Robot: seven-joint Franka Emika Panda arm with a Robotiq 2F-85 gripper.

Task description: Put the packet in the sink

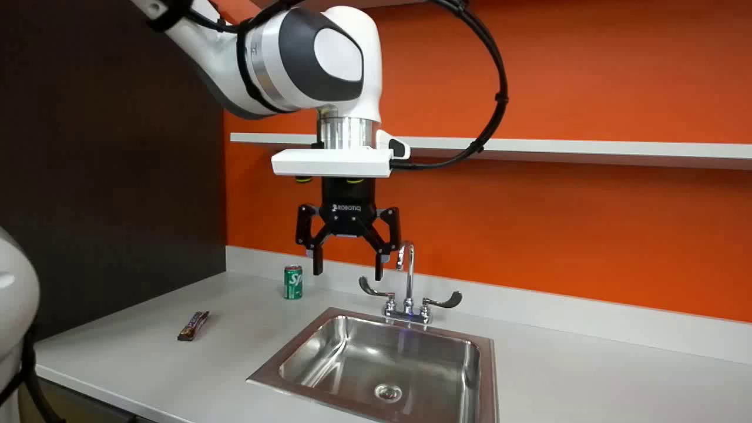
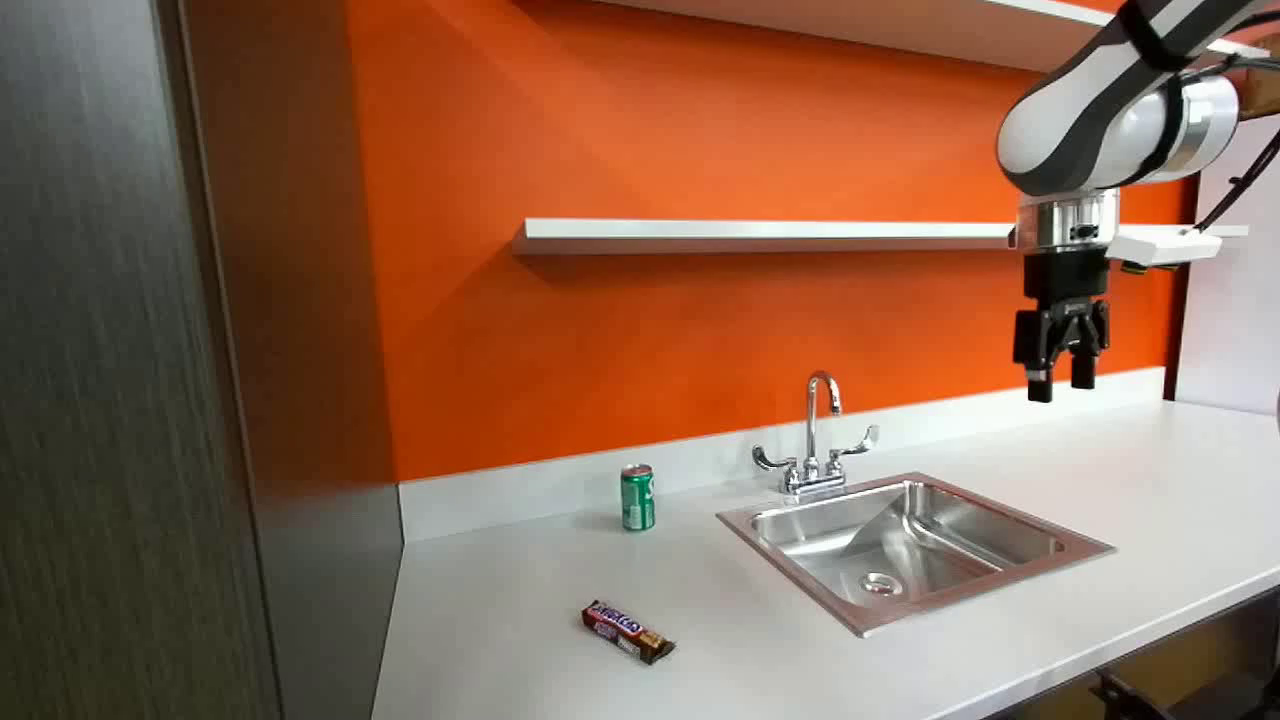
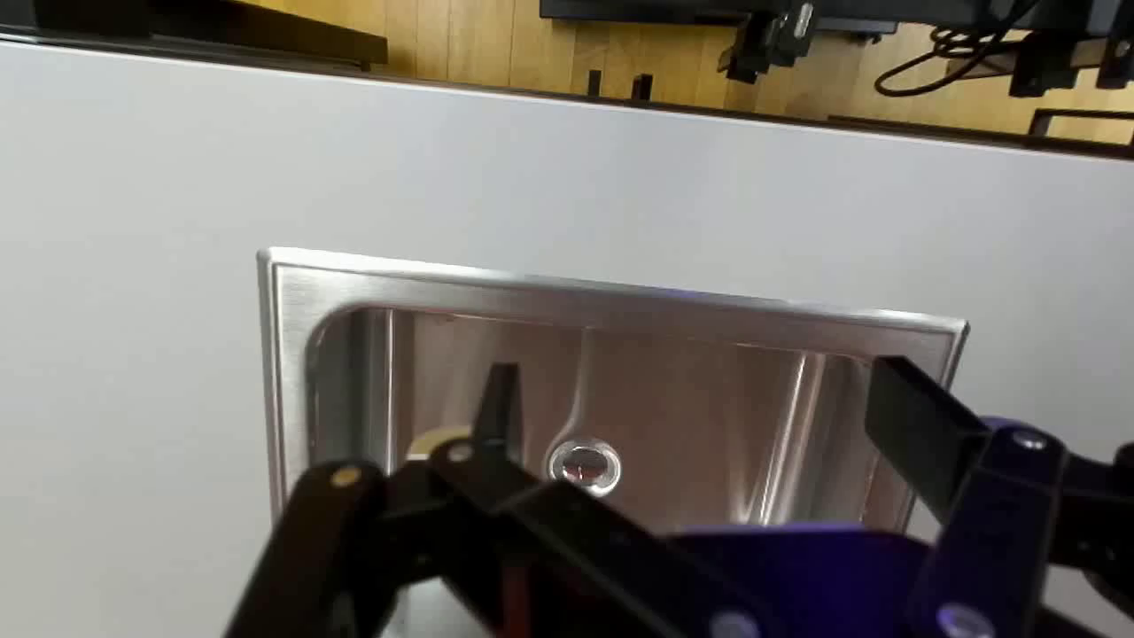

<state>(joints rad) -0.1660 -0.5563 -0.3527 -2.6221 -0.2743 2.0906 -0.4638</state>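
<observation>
- At left in both exterior views, a small, elongated, dark brown packet (image 2: 628,632) is laid on the flat, pale grey bench (image 2: 480,620): probably light, stiffish, slick-wrapped, best gripped gently across its narrow middle.
- Apart from it, a rectangular stainless-steel sink (image 2: 925,550) is set in.
- The black two-fingered hand (image 2: 1062,391) is held raised, spread, nothing pinched.

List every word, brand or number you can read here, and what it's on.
"ROBOTIQ": on the gripper.
"Sp": on the green can, the rest of the word out of sight.
The packet carries lettering, too blurred to read with certainty.
No numbers can be read.
</observation>
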